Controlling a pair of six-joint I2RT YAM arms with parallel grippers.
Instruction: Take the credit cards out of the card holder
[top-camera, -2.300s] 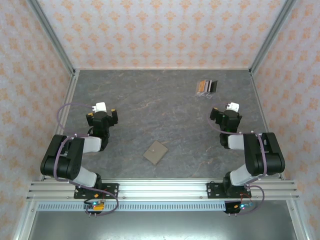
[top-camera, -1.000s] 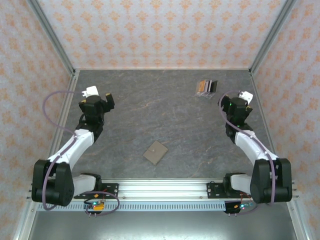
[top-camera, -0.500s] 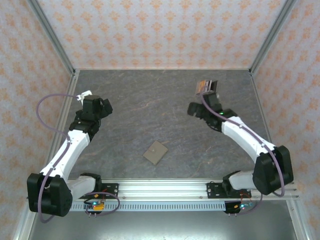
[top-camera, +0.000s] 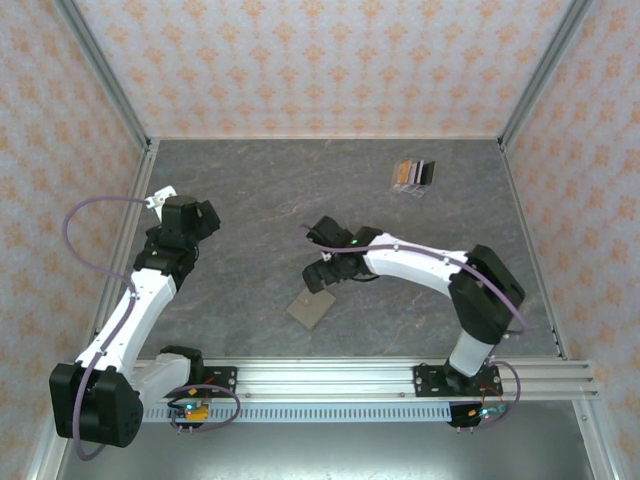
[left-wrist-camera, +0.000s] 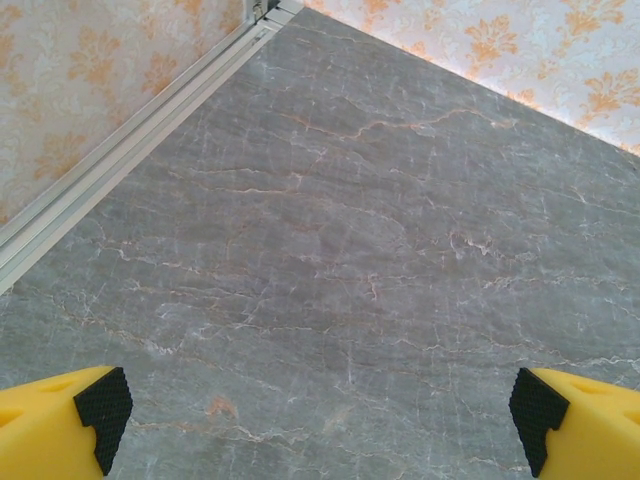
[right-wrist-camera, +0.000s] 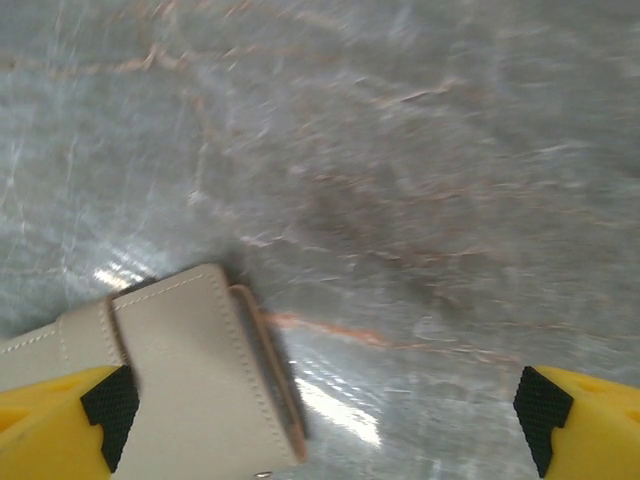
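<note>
The card holder (top-camera: 311, 306), lying folded at the table's (top-camera: 250, 190) near middle, is closed in on by the right gripper (right-wrist-camera: 325, 415), swung over from the right side, it and the left gripper (left-wrist-camera: 320, 405) being held wide open and empty.

Twin arms in white and black
Left arm (top-camera: 130, 310), right arm (top-camera: 420, 265): white links, black joints; purple cable (top-camera: 67, 235); yellow fingers (left-wrist-camera: 45, 435), black pads (left-wrist-camera: 103, 405).

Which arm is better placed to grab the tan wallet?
Right. The open right tool hovers at the flat tan bifold card holder, seen beside its finger in the wrist view; the left tool is far off by the left wall.
</note>
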